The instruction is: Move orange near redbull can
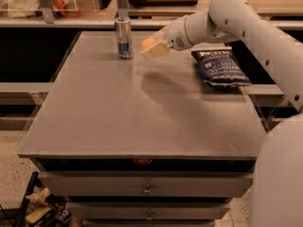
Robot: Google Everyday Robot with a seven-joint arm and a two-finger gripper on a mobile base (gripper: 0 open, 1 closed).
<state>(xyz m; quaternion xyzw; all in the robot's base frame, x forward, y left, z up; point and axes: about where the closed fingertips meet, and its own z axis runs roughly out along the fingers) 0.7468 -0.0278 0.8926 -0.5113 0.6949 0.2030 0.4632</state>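
Matt grey worktop (142,112), shiny can, smooth fruit in my pincer (152,47)
From my seat the worktop reads as a dull, smooth grey sheet, while the redbull can (124,37) is glossy silver-and-blue metal. My pincer, seemingly pale matt plastic, hangs above the worktop just right of the can, clamped on the orange (147,43), whose skin looks smooth. The arm shell (227,13) is satin off-white plastic. The chip bag (220,67) is crinkled dark blue film with a sheen
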